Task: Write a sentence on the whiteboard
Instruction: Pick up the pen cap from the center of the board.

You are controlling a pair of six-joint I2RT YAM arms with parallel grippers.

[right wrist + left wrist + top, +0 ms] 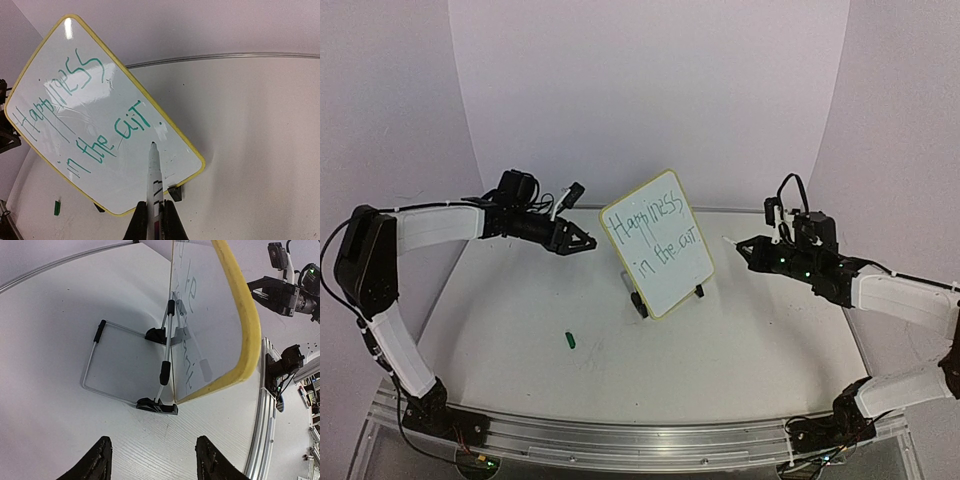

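- Whiteboard [675,282], where was it?
- Middle of the counter [770,340], a touch toward 12 o'clock. It was propped up on a wire stand [95,367] and leaned back. It had a pale yellow frame, with two black feet [157,406] down on the counter. Its face was turned roughly toward 4 o'clock, at the right arm.
- Sentence [85,117]?
- Thin green lettering in two lines: "Happiness" on top, "in the air" under it. Both lines slanted uphill in the top and right wrist views. From the left wrist view it showed through the back of the board, too faint to read.
- Left pincer [152,452]?
- At 9 o'clock of the board, near its edge and not touching. It sat on the back side, facing the stand. Fingers [100,457] were spread partway apart with only bare counter between them, so it held nothing.
- Right pincer [155,207]?
- At 3 o'clock of the board, clamped tight on a slim white marker [153,172]. The tip pointed toward 9 o'clock, at the board. In the wrist view the tip sat over the board's lower right part, just under "air". The top view showed a gap between tip and frame, so it was off the surface.
- Anything else?
- A small green cap [570,340] lay flat on the counter at 7 o'clock of the board, well apart from both arms.
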